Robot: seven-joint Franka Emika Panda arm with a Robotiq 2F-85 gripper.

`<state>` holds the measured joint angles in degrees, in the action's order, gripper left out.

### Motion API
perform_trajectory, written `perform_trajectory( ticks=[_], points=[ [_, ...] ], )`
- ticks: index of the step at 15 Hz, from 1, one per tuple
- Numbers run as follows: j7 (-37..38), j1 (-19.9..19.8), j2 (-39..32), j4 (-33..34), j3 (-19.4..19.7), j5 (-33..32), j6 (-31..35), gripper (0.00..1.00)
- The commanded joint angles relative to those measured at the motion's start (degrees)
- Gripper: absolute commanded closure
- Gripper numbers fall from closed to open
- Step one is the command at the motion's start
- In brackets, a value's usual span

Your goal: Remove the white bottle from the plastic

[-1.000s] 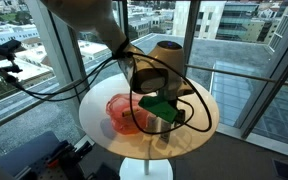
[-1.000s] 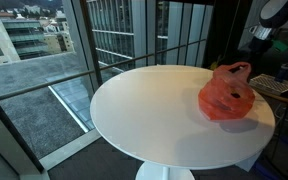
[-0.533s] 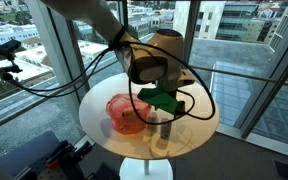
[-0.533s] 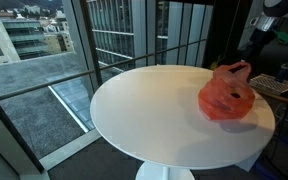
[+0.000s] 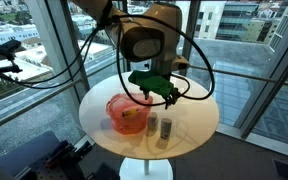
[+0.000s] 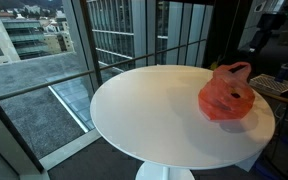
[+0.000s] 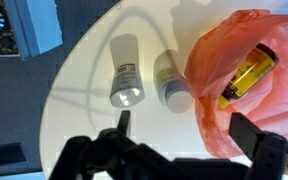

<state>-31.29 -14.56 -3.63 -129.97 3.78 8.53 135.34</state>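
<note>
City-view glazing surrounds the round white table (image 5: 189, 125). On it the white bottle (image 5: 166, 130) stands upright outside the plastic (image 5: 122, 112), long axis vertical and cap up. A darker little bottle (image 5: 152, 124) stands on the white bottle's far side from the plastic. Above, the hand (image 5: 157, 97) hangs spread wide and empty.

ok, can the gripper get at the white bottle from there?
Probably yes. The gripper hangs open above the table; the white bottle stands there, outside the plastic. The darker bottle close beside it may crowd a finger.
</note>
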Motion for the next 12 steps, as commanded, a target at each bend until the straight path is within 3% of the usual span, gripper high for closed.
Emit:
perform_trajectory(
  ticks=[1,5,12],
  points=[
    [5.2,2.7,5.2,-2.2,1.7,-4.9,-4.9,0.00],
    [13.1,4.8,9.5,-3.7,1.6,-9.2,-8.6,0.00],
    [21.8,8.5,18.1,-7.1,0.7,-8.0,-14.4,0.00]
  ],
)
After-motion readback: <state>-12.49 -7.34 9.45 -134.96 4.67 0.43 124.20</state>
